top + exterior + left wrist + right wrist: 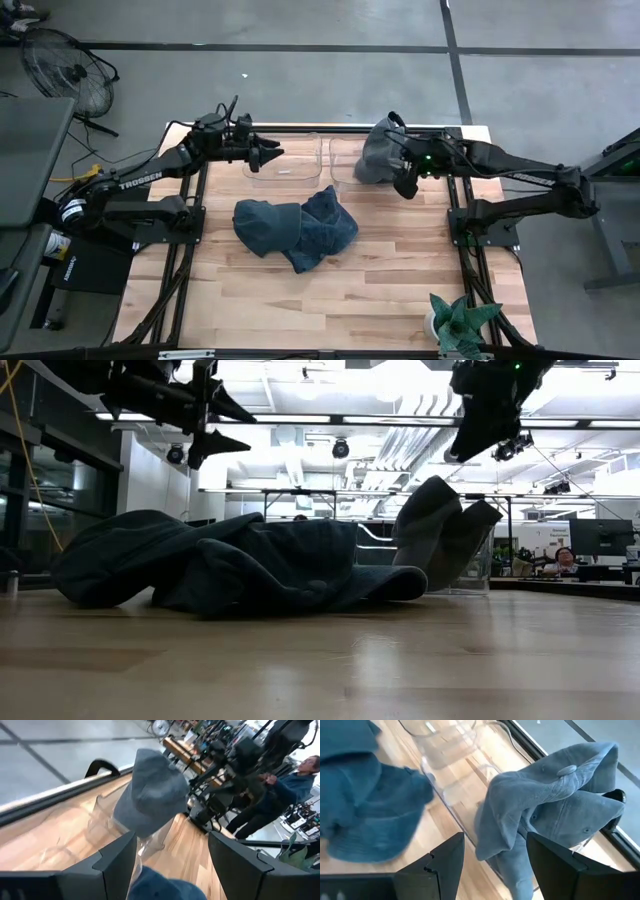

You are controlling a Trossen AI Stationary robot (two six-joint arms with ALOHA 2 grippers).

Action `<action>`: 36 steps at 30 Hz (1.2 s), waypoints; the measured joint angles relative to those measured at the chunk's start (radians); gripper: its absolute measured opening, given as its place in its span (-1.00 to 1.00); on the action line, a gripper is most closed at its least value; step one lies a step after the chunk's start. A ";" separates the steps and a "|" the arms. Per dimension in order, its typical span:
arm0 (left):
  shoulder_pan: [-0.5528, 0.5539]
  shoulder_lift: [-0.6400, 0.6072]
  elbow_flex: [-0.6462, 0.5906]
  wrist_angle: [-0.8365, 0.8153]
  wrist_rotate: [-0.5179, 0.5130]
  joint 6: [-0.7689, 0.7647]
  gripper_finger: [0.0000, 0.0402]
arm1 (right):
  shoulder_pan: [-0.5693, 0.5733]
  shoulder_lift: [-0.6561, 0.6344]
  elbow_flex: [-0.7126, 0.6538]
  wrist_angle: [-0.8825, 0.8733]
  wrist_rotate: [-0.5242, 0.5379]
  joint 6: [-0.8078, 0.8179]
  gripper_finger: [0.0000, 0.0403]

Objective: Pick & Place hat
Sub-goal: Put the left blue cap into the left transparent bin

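In the high view the potted plant [458,325] at 5 o'clock on the bench [390,285] is cut off by the bottom edge. The grey hat [377,152] hides part of the right clear bin [345,160]. In the low view the blue hats [230,565] hide most of the bins behind them.

Place: probably workshop/lab | concrete floor [330,80] | floor fan [68,65] | ceiling ducts [400,445]

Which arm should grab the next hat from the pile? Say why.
Left. The left gripper hangs open and empty near the blue hats. The right gripper, also open, is beside the grey hat draped on the clear bin.
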 joint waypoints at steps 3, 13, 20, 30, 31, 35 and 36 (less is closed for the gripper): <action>0.000 -0.018 0.000 -0.079 0.000 -0.021 0.21 | 0.000 -0.033 0.000 0.003 -0.024 0.028 0.04; 0.000 -0.159 0.000 -0.424 -0.054 -0.054 0.21 | 0.000 -0.079 0.000 0.003 -0.039 0.045 0.04; 0.000 -0.253 0.000 -0.628 -0.113 -0.135 0.21 | 0.000 -0.076 0.000 0.003 -0.037 0.024 0.04; 0.000 -0.295 0.000 -0.937 -0.188 -0.271 0.21 | 0.000 -0.076 0.000 0.002 -0.028 -0.007 0.04; 0.000 -0.295 0.000 -0.955 -0.191 -0.287 0.21 | 0.000 -0.076 0.000 0.002 -0.028 -0.008 0.04; 0.000 -0.295 0.000 -1.045 -0.194 -0.340 0.21 | 0.000 -0.076 0.000 0.002 -0.028 -0.008 0.04; 0.000 -0.295 0.000 -1.069 -0.194 -0.350 0.21 | 0.000 -0.076 0.000 0.002 -0.028 -0.008 0.04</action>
